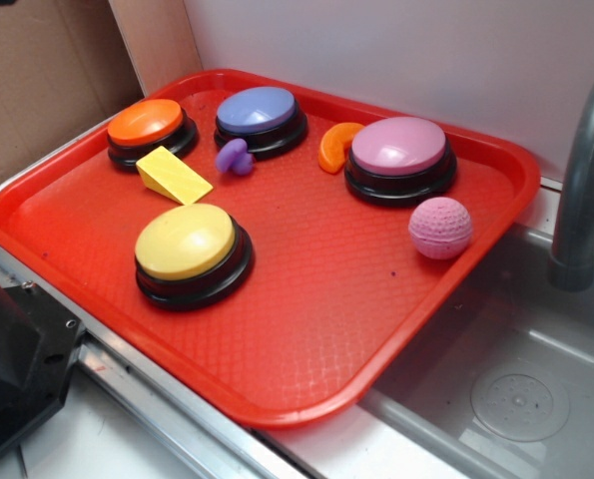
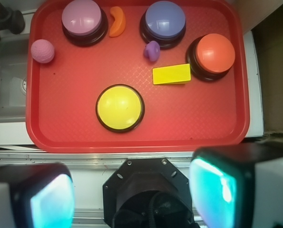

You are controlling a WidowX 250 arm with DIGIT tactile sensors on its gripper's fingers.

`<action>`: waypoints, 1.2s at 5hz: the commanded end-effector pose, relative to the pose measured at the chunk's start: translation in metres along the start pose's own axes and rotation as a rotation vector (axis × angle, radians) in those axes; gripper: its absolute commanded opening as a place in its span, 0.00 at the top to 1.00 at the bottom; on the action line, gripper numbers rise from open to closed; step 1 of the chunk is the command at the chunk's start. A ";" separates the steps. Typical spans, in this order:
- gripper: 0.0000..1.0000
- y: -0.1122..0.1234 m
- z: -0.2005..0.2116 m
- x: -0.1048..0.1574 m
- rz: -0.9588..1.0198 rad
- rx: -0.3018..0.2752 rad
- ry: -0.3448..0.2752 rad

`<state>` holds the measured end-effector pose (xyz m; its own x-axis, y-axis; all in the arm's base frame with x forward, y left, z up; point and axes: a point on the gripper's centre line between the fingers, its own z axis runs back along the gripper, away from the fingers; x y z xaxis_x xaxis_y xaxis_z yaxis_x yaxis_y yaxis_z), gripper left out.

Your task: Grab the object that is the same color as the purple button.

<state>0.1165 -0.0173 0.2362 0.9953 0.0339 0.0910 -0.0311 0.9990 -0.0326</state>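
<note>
Approach step, nothing grabbed yet: gripper high above tray's near edge, jaws spread wide, empty. Purple toy sits just beside purple button. Next: travel forward, descend over toy, close
</note>
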 end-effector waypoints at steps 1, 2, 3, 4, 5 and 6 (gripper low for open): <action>0.00 0.000 0.000 0.000 0.000 0.000 0.000; 0.00 0.005 -0.011 0.021 0.052 -0.013 -0.040; 0.00 0.013 -0.021 0.045 0.140 -0.010 -0.089; 0.00 0.025 -0.043 0.070 0.235 -0.005 -0.124; 0.00 0.034 -0.070 0.088 0.325 0.020 -0.136; 0.00 0.041 -0.097 0.101 0.392 0.042 -0.148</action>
<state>0.2219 0.0167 0.1375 0.8972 0.4005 0.1863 -0.4000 0.9155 -0.0421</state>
